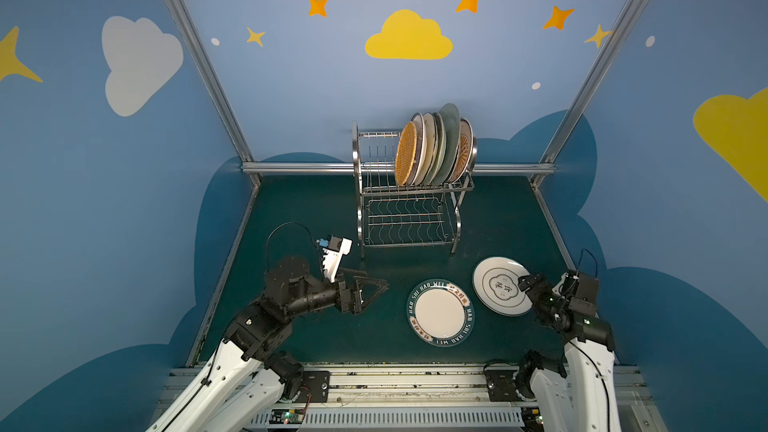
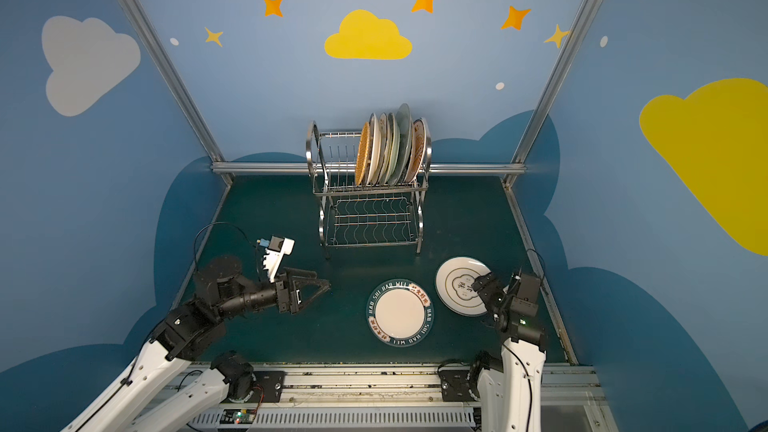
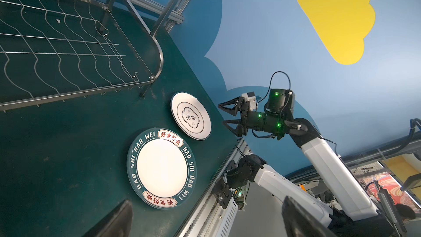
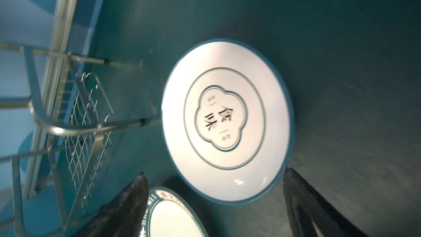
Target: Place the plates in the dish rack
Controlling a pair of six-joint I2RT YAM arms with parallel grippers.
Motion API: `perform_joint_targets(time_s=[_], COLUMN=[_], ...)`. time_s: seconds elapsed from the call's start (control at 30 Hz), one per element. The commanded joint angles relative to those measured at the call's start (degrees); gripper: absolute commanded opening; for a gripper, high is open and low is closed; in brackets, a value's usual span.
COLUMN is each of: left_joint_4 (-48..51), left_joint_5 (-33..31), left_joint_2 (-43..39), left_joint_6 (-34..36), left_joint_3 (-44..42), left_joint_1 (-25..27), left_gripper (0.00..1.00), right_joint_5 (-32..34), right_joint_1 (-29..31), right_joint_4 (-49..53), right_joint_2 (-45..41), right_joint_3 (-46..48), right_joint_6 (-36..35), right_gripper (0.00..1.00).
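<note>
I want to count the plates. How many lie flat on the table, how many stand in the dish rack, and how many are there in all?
Lying flat on the table: 2 (teal lettered plate, white emblem plate)
Plates standing in the dish rack: 6, as far as their overlap lets me count
Total: 8 plates

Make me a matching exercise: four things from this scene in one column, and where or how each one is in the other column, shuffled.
1 orange woven plate
2 lettered-rim plate
3 emblem plate
4 left gripper

A open, empty
B flat, nearest the right gripper
C standing in the dish rack
D flat, middle of the table

Pairs: 1-C, 2-D, 3-B, 4-A
</note>
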State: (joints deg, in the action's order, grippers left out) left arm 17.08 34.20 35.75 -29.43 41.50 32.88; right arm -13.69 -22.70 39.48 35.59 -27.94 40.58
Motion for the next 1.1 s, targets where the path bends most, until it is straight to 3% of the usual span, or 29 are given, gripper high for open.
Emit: perform_joint_targets(time_s=[0.0,0.17,0.3,0.53,0.77,1.07], left_joint_4=[-0.9,-1.3,-1.5,-2.3,-3.0,-2.7], left_joint_5=[1.1,1.2,1.3,2.3,3.0,2.5], left_joint_2=[-1.0,-1.6,-1.9,-2.6,-3.2,-4.6], left_joint_6=[-0.6,-1.0,-1.2,-1.8,-2.6,-2.4], left_joint_3=[-0.8,-1.0,-1.1,-1.2,-1.3,-1.5], left_joint_1=[-0.2,-0.3,-0.5,-1.8,-2.7,-3.2], left_gripper=[1.00,1.00,1.00,1.00,1.00,1.00], right_joint_5=[-8.3,-16.4,-19.8,-26.2,-25.4,-20.9], right_joint_1=[-7.2,-16.2,-18.6,-18.1,-13.2,-7.5], right_joint_4=[-2.7,-8.6,-12.2,-21.0,-24.9,-30.6], right_joint_2=[1.2,3.7,4.5,4.3,4.1,5.5], right_joint_3=[2.7,8.2,11.1,18.3,21.2,23.8], right_joint_6=[1.1,1.0,0.6,5.1,9.8,14.4], right_gripper=[0.90,0.90,0.88,0.87,0.85,0.64])
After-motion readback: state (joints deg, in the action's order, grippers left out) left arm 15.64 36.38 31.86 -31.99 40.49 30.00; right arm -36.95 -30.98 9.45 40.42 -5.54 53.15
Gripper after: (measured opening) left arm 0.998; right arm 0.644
